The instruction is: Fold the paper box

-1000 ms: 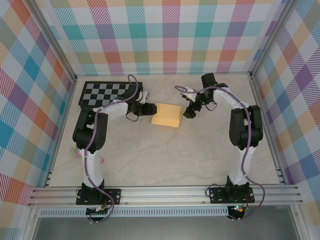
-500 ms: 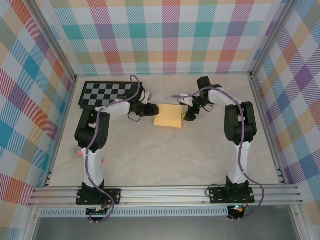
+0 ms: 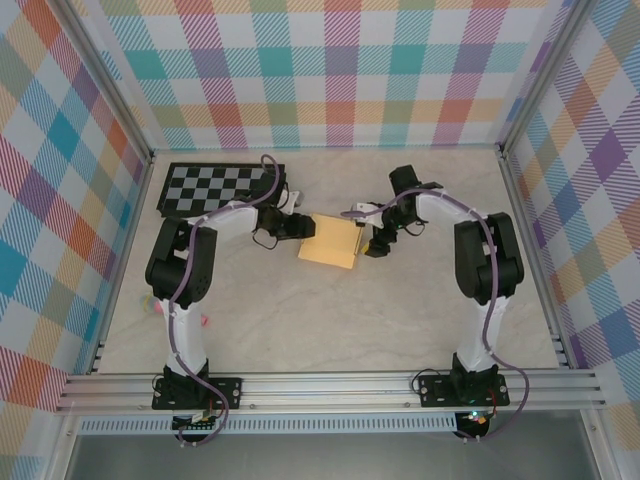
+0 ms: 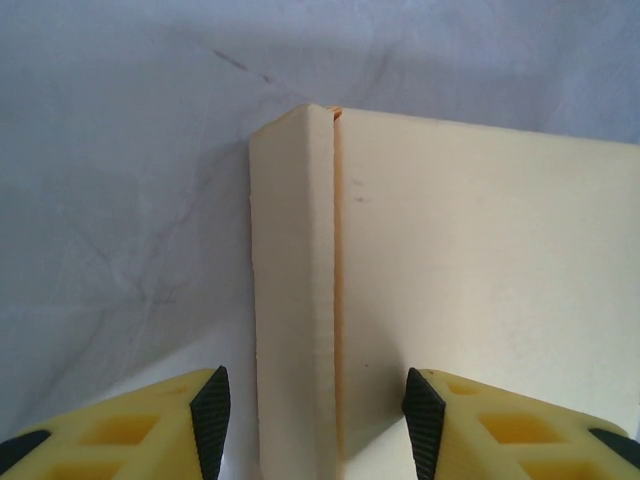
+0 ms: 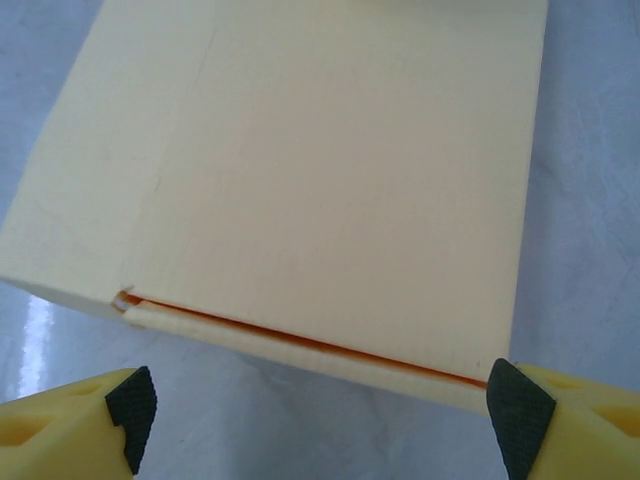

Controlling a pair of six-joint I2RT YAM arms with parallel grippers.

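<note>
Yellow-orange flat card paper box (image 3: 330, 242) lies just right of black-and-white checkerboard panel (image 3: 215, 187).
Left gripper (image 4: 316, 420), half-spread, straddles its checkerboard-side wall; right gripper (image 5: 325, 415), wide, faces the far-side seam; nothing held.

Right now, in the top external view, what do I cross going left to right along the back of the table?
checkerboard panel → left gripper → paper box → right gripper
</note>
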